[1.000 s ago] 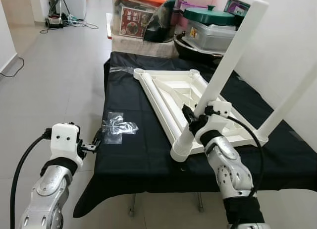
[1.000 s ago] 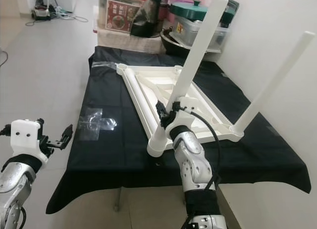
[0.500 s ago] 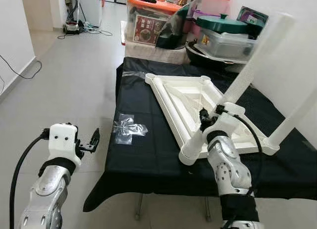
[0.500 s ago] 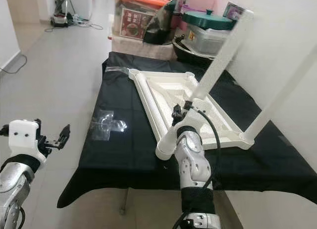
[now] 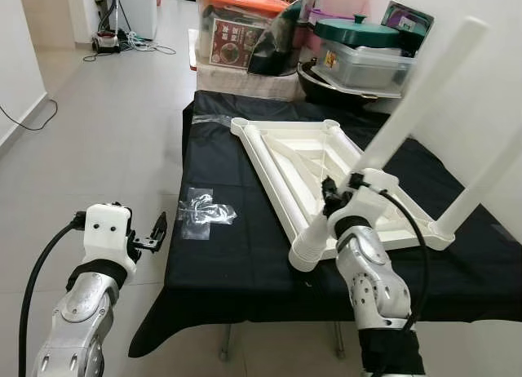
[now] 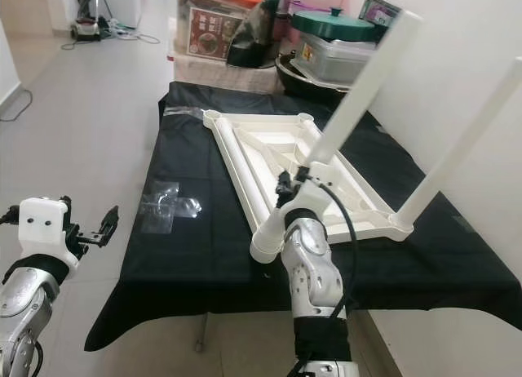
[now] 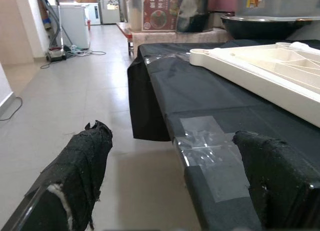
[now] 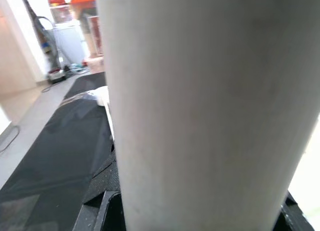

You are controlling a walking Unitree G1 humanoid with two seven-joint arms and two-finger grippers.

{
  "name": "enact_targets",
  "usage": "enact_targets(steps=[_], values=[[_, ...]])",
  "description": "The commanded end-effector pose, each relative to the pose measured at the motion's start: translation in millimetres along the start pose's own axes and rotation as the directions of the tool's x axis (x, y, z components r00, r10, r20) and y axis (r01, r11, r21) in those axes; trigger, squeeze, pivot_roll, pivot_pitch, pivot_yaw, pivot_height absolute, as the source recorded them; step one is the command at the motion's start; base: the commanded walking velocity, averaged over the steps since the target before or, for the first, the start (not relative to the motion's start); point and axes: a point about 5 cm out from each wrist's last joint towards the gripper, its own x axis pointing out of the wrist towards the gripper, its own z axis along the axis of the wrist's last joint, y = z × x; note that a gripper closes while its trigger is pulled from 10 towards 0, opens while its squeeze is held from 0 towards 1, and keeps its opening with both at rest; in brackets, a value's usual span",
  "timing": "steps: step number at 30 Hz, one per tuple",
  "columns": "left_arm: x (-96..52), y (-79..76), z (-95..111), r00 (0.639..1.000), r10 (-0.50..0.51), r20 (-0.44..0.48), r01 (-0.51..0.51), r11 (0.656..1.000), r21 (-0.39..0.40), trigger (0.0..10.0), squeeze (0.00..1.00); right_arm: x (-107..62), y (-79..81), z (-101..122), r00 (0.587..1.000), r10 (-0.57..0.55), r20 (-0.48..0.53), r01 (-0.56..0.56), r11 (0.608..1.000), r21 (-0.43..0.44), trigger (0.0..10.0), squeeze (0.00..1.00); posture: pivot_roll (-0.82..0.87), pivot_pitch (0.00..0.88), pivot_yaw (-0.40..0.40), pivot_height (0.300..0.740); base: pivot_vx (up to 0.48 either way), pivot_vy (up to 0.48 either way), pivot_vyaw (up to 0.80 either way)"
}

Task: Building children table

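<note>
Tabletop (image 5: 310, 161) lies upside down on the black-covered table (image 5: 236, 255); our right gripper (image 5: 333, 199) clamps the white leg (image 5: 383, 140) slanting from its near corner. Beside the table's left edge, our left gripper (image 5: 157, 232) hovers with fingers spread.
</note>
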Motion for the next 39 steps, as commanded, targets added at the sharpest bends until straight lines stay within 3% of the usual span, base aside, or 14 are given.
enact_targets(steps=[1, 11, 13, 17, 19, 24, 27, 28, 30, 33, 35, 36, 37, 39], values=[[0.4, -3.5, -4, 1.0, -0.012, -0.013, 0.012, 1.0, 0.003, 10.0, 0.0, -4.3, -3.9, -26, 0.994, 0.011, -0.109, -0.014, 0.999, -0.03, 10.0, 0.0, 0.1, 0.0, -0.154, 0.74, 0.0, 0.0, 0.0], [1.7, -4.1, -3, 1.0, -0.01, -0.004, 0.01, 1.0, -0.002, 10.0, 0.0, -3.9, 14.4, -3, 0.973, 0.231, 0.009, -0.23, 0.972, -0.046, 10.0, 0.0, 0.1, 0.0, -0.16, 0.74, 0.0, 0.0, 0.0], [3.1, -5.4, 0, 0.999, -0.034, 0.006, 0.034, 0.999, -0.014, 10.0, 0.0, -0.5, 29.4, 24, 0.913, 0.402, 0.073, -0.401, 0.916, -0.032, 10.0, 0.0, 0.1, 0.0, -0.157, 0.74, 0.0, 0.0, 0.0], [3.2, -5.8, 0, 0.999, -0.046, 0.008, 0.046, 0.999, -0.018, 10.0, 0.0, 0.2, 33.2, 31, 0.891, 0.446, 0.084, -0.445, 0.895, -0.029, 10.0, 0.0, 0.1, 0.0, -0.157, 0.74, 0.0, 0.0, 0.0], [2.7, -8.9, 7, 0.992, -0.122, 0.041, 0.123, 0.992, -0.022, 10.0, 0.0, 4.7, 41.8, 59, 0.832, 0.543, 0.114, -0.546, 0.838, 0.0, 10.0, 0.0, 0.1, 0.0, -0.16, 0.74, 0.0, 0.0, 0.0], [1.2, -13.0, 15, 0.978, -0.196, 0.068, 0.198, 0.98, -0.016, 10.0, 0.0, 8.3, 44.6, 70, 0.819, 0.558, 0.135, -0.563, 0.826, 0.002, 10.0, 0.0, 0.1, 0.0, -0.163, 0.74, 0.0, 0.0, 0.0], [-6.7, -32.0, 27, 0.891, -0.446, 0.079, 0.446, 0.895, 0.024, 10.0, 0.0, 11.6, 55.5, 75, 0.787, 0.6, 0.146, -0.608, 0.794, 0.013, 10.0, 0.0, 0.11, 0.0, -0.17, 0.74, 0.0, 0.0, 0.0], [-6.7, -32.0, 27, 0.891, -0.446, 0.079, 0.446, 0.895, 0.024, 10.0, 0.0, 11.6, 55.5, 75, 0.787, 0.6, 0.146, -0.608, 0.794, 0.013, 10.0, 0.0, 0.11, 0.0, -0.17, 0.74, 0.0, 0.0, 0.0], [-11.0, -41.8, 29, 0.823, -0.564, 0.063, 0.563, 0.826, 0.04, 10.0, 0.0, 9.2, 66.4, 74, 0.752, 0.643, 0.143, -0.651, 0.759, 0.013, 10.0, 0.0, 0.11, 0.0, -0.163, 0.74, 0.0, 0.0, 0.0], [-12.2, -44.4, 30, 0.8, -0.598, 0.057, 0.596, 0.802, 0.042, 10.0, 0.0, 7.7, 70.6, 73, 0.736, 0.663, 0.139, -0.67, 0.742, 0.011, 10.0, 0.0, 0.11, 0.0, -0.163, 0.74, 0.0, 0.0, 0.0], [-13.4, -50.6, 29, 0.734, -0.679, 0.022, 0.678, 0.734, 0.054, 10.0, 0.0, 1.3, 84.6, 72, 0.682, 0.72, 0.129, -0.726, 0.688, -0.005, 10.0, 0.0, 0.11, 0.0, -0.154, 0.74, 0.0, 0.0, 0.0], [-13.4, -50.6, 29, 0.734, -0.679, 0.022, 0.678, 0.734, 0.054, 10.0, 0.0, 1.3, 84.6, 72, 0.682, 0.72, 0.129, -0.726, 0.688, -0.005, 10.0, 0.0, 0.11, 0.0, -0.154, 0.74, 0.0, 0.0, 0.0], [-12.9, -53.1, 27, 0.702, -0.712, -0.002, 0.711, 0.701, 0.062, 10.0, 0.0, -2.8, 92.6, 72, 0.649, 0.751, 0.123, -0.756, 0.655, -0.008, 10.0, 0.0, 0.1, 0.0, -0.153, 0.74, 0.0, 0.0, 0.0], [-12.6, -53.3, 26, 0.698, -0.716, -0.005, 0.715, 0.697, 0.062, 10.0, 0.0, -3.5, 93.9, 72, 0.643, 0.756, 0.122, -0.761, 0.648, -0.008, 10.0, 0.0, 0.1, 0.0, -0.153, 0.74, 0.0, 0.0, 0.0]])
